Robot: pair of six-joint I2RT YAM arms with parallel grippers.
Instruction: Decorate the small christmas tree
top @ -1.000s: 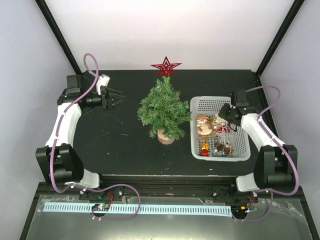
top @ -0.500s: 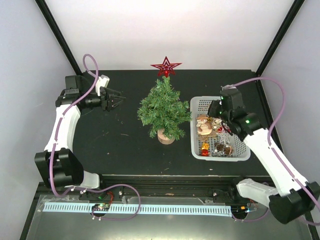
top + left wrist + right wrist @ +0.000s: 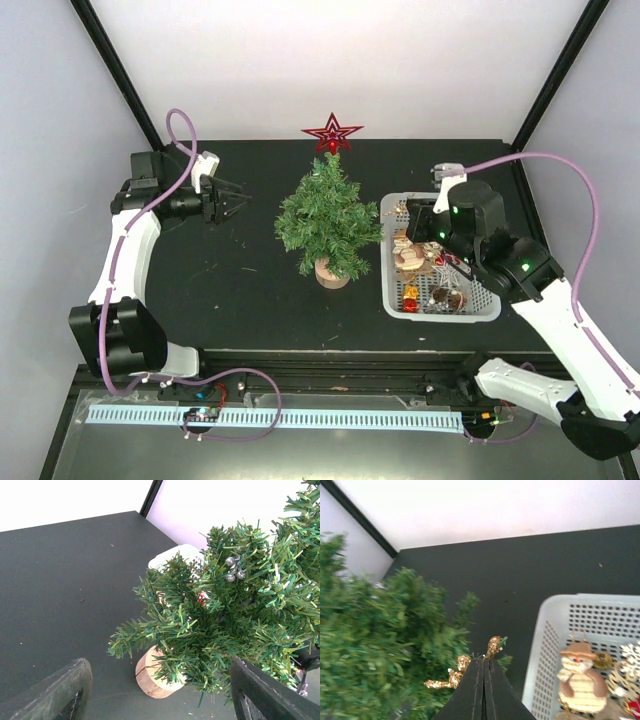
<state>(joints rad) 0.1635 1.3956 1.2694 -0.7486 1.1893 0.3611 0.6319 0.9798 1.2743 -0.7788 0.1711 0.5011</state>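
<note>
Tree (image 3: pixel 328 215) stands mid table (image 3: pixel 250 290), basket (image 3: pixel 490 305) just to its right. Left claw (image 3: pixel 230 200) released, left of tree. Right claw (image 3: pixel 483 661) clenched, apparently pinching gold ornament (image 3: pixel 457 672) over the basket.

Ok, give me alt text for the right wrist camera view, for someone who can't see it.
The right pincer, shut, holds a gold glitter ornament by the bristly dark-green small christmas tree on the left. To the right, a white plastic basket holds a tan snowman ornament, on a black table.
</note>
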